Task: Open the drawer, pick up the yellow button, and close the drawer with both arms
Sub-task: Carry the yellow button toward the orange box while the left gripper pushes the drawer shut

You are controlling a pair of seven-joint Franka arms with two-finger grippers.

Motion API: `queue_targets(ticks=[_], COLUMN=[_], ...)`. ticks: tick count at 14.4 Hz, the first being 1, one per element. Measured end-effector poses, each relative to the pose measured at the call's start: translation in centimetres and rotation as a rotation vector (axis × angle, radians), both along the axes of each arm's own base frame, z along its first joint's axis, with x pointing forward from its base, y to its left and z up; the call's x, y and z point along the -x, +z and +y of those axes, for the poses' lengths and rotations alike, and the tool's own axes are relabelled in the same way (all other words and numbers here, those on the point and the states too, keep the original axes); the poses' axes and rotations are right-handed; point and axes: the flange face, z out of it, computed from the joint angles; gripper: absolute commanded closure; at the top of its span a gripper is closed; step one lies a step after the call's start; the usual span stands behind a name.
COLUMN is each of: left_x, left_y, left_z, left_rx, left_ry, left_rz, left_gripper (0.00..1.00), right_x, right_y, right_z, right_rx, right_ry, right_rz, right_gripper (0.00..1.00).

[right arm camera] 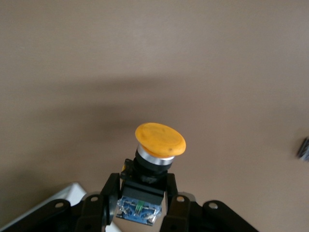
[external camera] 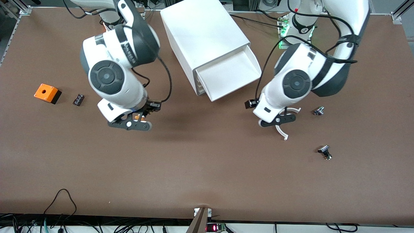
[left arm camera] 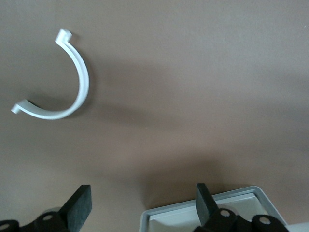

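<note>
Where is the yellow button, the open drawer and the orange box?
button point(right arm camera: 160, 138): right wrist view, on its orange-yellow cap, held by the right gripper point(right arm camera: 140, 186).
drawer point(external camera: 231, 76): front view, on its white inside floor.
orange box point(external camera: 45, 91): front view, on its top face beside the hole.

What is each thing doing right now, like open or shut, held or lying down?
White drawer: pulled open, looks empty.
Orange-yellow capped push button: held up over the table.
Right gripper: shut on the button.
Left gripper: open, holding nothing.
White curved plastic handle: lying loose on the table.
Orange box with a hole: resting on the table.
</note>
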Motion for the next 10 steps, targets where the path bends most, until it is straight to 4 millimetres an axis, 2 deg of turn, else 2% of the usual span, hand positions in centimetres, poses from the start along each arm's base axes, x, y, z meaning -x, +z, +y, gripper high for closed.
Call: queue_targets(ticks=[2, 5, 8, 10], left_x=[2.1, 4.6, 5.9, 6.4], left_y=[-1.2, -2.4, -3.0, -3.2], left_z=[-2.5, -4.4, -5.1, -5.7], left_rx=[-0.023, -0.05, -0.063, -0.065], left_ry=[0.047, 0.06, 0.066, 0.07], left_rz=[-0.004, 0.0, 0.002, 0.002], left_gripper=[0.05, 0.07, 0.07, 0.06], right_x=[-1.5, -3.0, -1.9, -0.5], right_y=[-1.5, -4.9, -10.1, -13.5], right_z=[-4.4, -13.4, -21.4, -25.1], right_rx=[0.008, 0.004, -0.026, -0.069], right_ry=[0.083, 0.18, 0.232, 0.256], right_rz=[-0.008, -0.045, -0.081, -0.099], right_gripper=[1.0, 1.0, 1.0, 1.0])
